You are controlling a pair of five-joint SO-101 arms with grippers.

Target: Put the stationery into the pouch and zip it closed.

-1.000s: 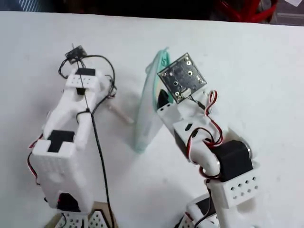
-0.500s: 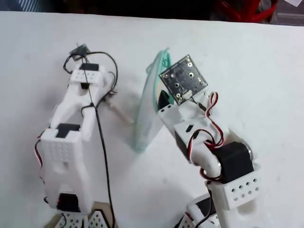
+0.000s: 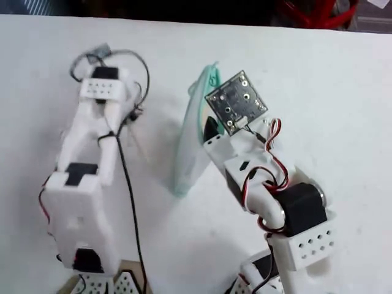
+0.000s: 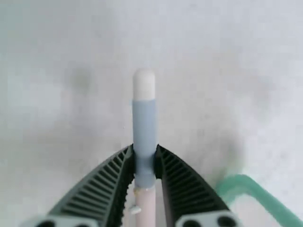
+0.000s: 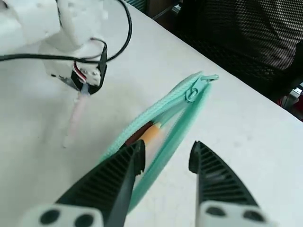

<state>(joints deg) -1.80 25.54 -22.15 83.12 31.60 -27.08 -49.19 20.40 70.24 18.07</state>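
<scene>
1. Your right gripper [image 5: 165, 153] is spread wide over the green pouch [image 5: 182, 106].
2. The pouch lies unzipped on the table [image 5: 246, 132], a pencil [image 5: 150, 133] inside.
3. Farther off, your left gripper [image 4: 144, 152] pinches a pen [image 4: 143, 113] near the pouch.

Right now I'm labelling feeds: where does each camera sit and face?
High view: fixed overhead, looking down on both white arms and the mint-green zip pouch.
Left wrist view: on that wrist, along the left claw, shut on a pale blue-gripped pen.
Right wrist view: on that wrist, past the open right claw toward the pouch.
Both wrist views show the pen.
</scene>
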